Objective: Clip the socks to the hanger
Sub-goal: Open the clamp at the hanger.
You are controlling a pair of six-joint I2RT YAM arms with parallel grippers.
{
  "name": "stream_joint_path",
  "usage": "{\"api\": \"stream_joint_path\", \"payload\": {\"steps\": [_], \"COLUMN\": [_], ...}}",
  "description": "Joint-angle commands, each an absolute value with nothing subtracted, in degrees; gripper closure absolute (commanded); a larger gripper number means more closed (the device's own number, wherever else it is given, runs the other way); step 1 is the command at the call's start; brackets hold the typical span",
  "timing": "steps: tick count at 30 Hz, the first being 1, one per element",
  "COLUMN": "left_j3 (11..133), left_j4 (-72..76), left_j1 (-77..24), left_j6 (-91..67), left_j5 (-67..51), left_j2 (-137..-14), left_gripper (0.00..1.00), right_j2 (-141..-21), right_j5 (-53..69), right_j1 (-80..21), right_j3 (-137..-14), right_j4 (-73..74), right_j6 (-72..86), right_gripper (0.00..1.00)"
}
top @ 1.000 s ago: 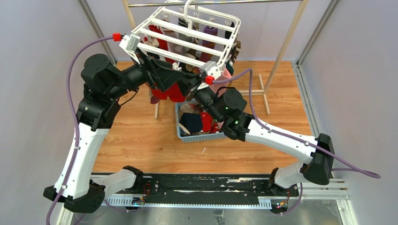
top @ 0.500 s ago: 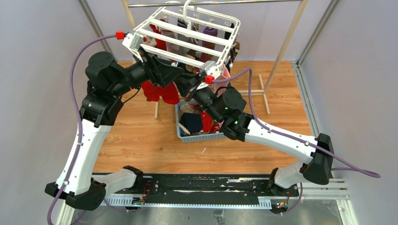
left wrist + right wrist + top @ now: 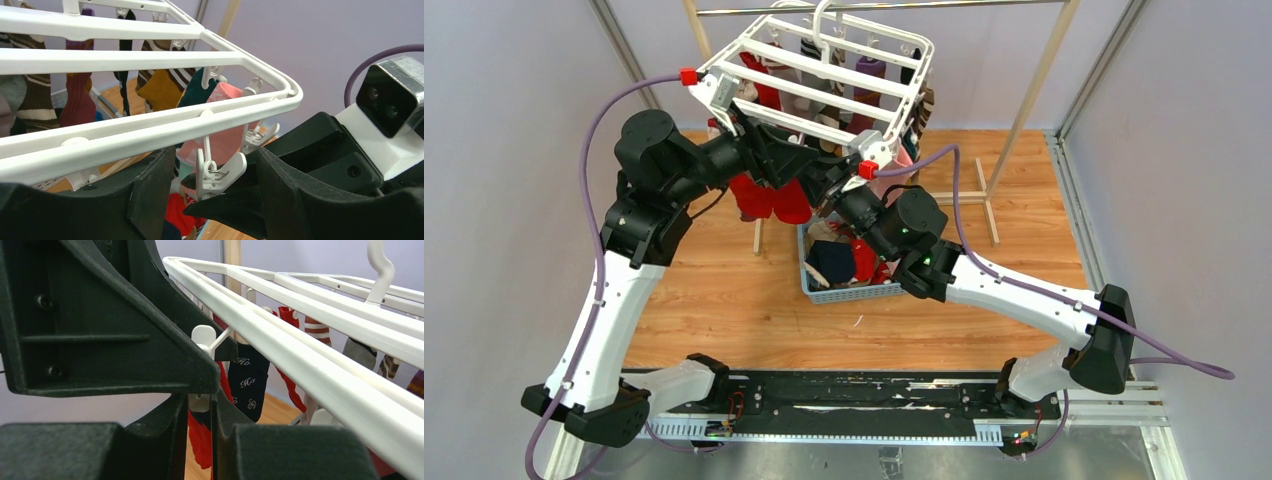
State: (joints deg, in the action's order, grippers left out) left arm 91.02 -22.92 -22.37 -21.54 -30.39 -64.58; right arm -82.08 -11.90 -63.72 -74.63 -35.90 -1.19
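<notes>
The white hanger [image 3: 824,80] hangs from the rail with several socks clipped under it. My left gripper [image 3: 812,165] is open under its near bar. In the left wrist view its jaws [image 3: 205,185] stand apart on either side of a white clip [image 3: 220,172] without touching it. My right gripper [image 3: 829,195] comes up from below, and one of its fingers [image 3: 235,205] is at that clip's lower end. In the right wrist view its fingers [image 3: 201,405] are almost closed around the clip's lower end [image 3: 199,401]; a red sock [image 3: 197,445] hangs behind [image 3: 769,198].
A blue mesh basket [image 3: 854,292] with more socks stands on the wood floor under the right wrist. The wood-and-metal rail stand [image 3: 1024,110] rises behind. A navy sock [image 3: 247,380] and a pink sock [image 3: 235,115] hang close to the clip.
My left arm has shifted right along the hanger's near bar, and the hanger has swung a little with it. The right arm has barely moved.
</notes>
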Motion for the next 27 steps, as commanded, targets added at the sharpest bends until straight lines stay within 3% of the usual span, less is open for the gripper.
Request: {"api": "stream_joint_path", "payload": {"steps": [1, 7, 11, 14, 18, 27], "left_j3": [90.1, 90.2, 90.5, 90.2, 90.5, 91.1], "left_j4": [-22.6, -21.8, -21.4, -20.7, -20.9, -23.6], "left_j1": [-23.0, -23.0, -23.0, -23.0, -23.0, -23.0], "left_j6": [-18.9, -17.9, -17.9, -18.4, -19.6, -23.1], "left_j5": [-30.3, -28.2, -26.9, -25.8, -26.9, -27.4], "left_j2": [-63.8, -63.7, -64.4, -64.3, -64.2, -63.4], "left_gripper": [0.35, 0.41, 0.58, 0.75, 0.86, 0.97], "right_j2": [-82.0, -82.0, -81.8, -81.0, -77.6, -64.2], "right_j5": [-8.9, -8.5, -8.2, -8.2, -11.0, -12.3], "right_j1": [-65.5, -65.5, -65.5, -65.5, -65.3, -63.9], "right_j3": [-77.0, -77.0, -77.1, -76.3, -71.4, -52.3], "right_j4": [-35.1, -34.8, -34.6, -34.5, -35.3, -33.1], "right_j6": [-0.3, -0.3, -0.3, -0.4, -0.4, 1.3], "right_gripper": [1.00, 1.00, 0.99, 0.82, 0.51, 0.49]}}
